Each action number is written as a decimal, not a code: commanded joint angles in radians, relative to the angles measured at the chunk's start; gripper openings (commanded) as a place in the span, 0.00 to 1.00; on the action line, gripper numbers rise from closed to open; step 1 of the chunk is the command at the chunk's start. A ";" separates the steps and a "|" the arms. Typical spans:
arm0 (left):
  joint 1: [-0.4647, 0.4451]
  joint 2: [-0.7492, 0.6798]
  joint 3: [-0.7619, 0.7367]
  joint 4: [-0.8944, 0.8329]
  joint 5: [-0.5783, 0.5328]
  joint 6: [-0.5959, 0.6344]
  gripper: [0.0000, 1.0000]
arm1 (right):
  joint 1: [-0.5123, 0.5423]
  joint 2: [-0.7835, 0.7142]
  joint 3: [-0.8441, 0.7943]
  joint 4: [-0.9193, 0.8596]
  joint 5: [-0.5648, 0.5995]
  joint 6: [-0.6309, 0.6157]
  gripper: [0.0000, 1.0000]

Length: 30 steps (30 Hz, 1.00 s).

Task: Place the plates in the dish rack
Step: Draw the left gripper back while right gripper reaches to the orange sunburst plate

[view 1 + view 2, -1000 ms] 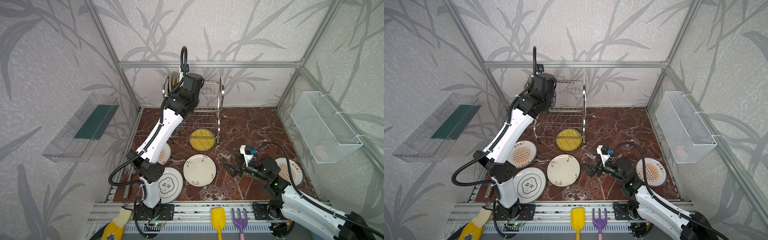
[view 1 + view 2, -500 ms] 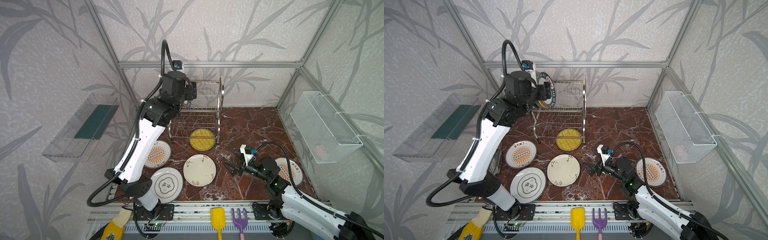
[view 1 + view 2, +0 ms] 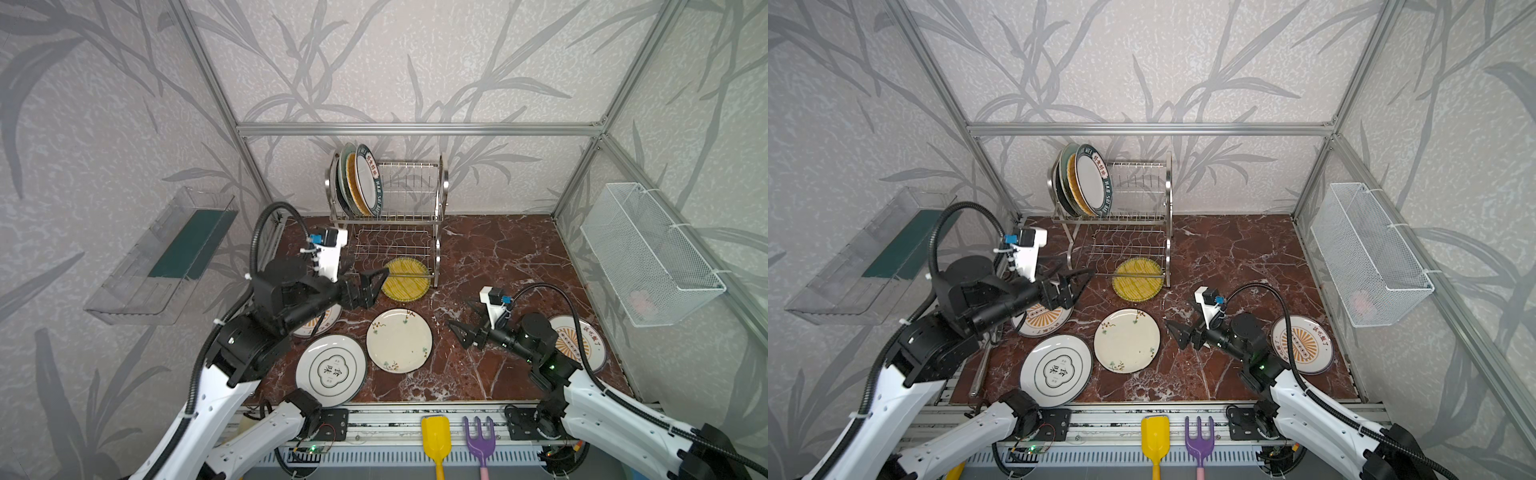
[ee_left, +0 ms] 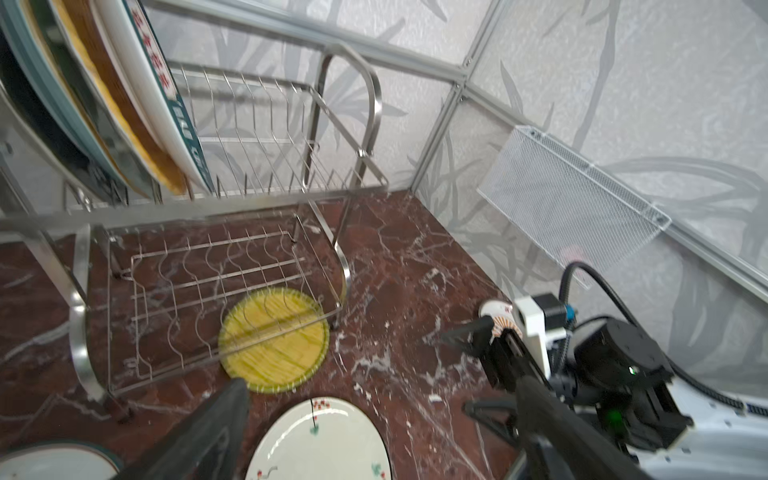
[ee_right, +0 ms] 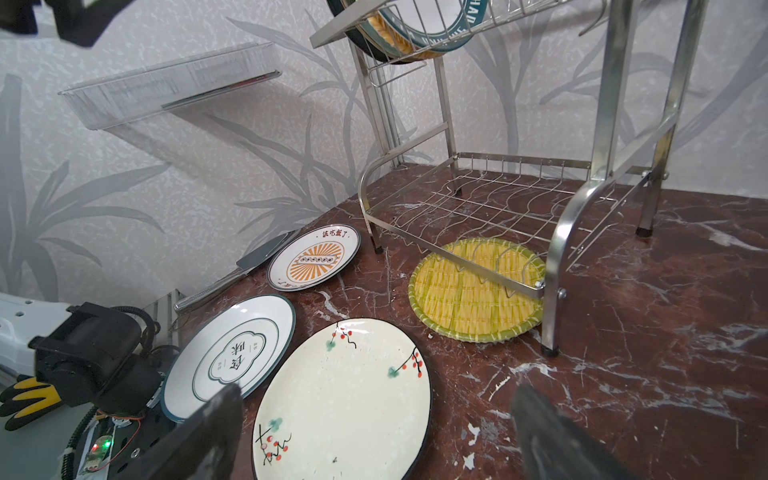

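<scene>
left wrist view is showing left gripper point(image 4: 378, 384) and right gripper point(image 4: 467, 370) gaping, empty; pinching the floral plate point(image 4: 320, 440) by its rim, tilting upright, is looking wisest.

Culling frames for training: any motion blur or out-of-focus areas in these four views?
Left wrist view: motion blur smears the dish rack along its front rail, and the left gripper's fingers. Right wrist view: the cream floral plate and marble tabletop are sharp; only the right gripper's fingers at the frame edge are soft. Both top views: crisp, evenly lit.
</scene>
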 commanded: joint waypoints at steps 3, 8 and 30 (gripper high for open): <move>0.006 -0.146 -0.248 -0.010 0.091 -0.077 0.99 | -0.022 -0.031 0.121 -0.194 0.067 0.064 0.99; 0.008 -0.159 -0.417 0.053 0.171 -0.124 0.99 | -0.162 -0.058 0.183 -0.513 0.115 0.290 0.99; 0.196 -0.070 -0.509 0.196 0.455 -0.228 0.98 | -0.829 -0.319 0.314 -1.495 0.565 0.706 0.99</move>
